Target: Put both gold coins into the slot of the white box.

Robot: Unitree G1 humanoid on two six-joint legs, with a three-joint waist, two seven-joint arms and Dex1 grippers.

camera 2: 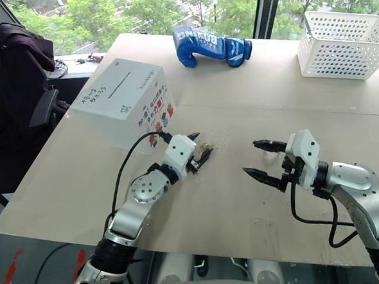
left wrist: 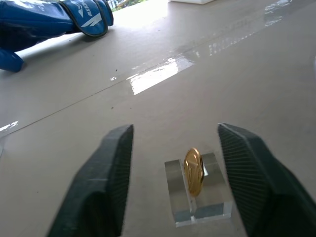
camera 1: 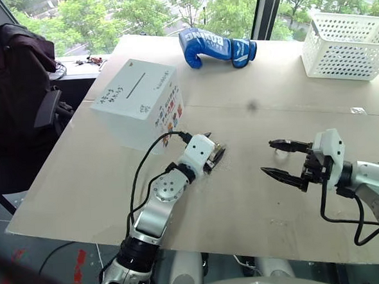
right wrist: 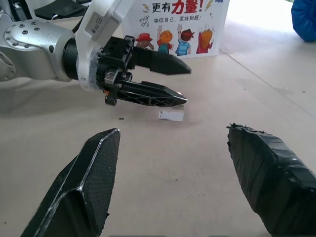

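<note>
One gold coin [left wrist: 193,171] stands on edge in a clear slotted block on the table. My left gripper [left wrist: 175,129] is open, a finger on either side of the coin and a gap to each. The same gripper [camera 1: 216,154] lies low on the table just right of the white box [camera 1: 139,100], whose slot [camera 1: 135,85] is a dark slit on the top face. The box's cartoon side [right wrist: 182,10] faces the grippers. My right gripper [camera 1: 267,156] hovers open and empty to the right, pointing at the left gripper [right wrist: 187,86].
A blue boxing glove [camera 1: 216,47] lies at the back of the table. At the back right stands a white perforated basket [camera 1: 346,45]. A small clear shiny piece [camera 1: 358,110] lies in front of the basket. A chair with dark clothing [camera 1: 18,81] stands left of the table.
</note>
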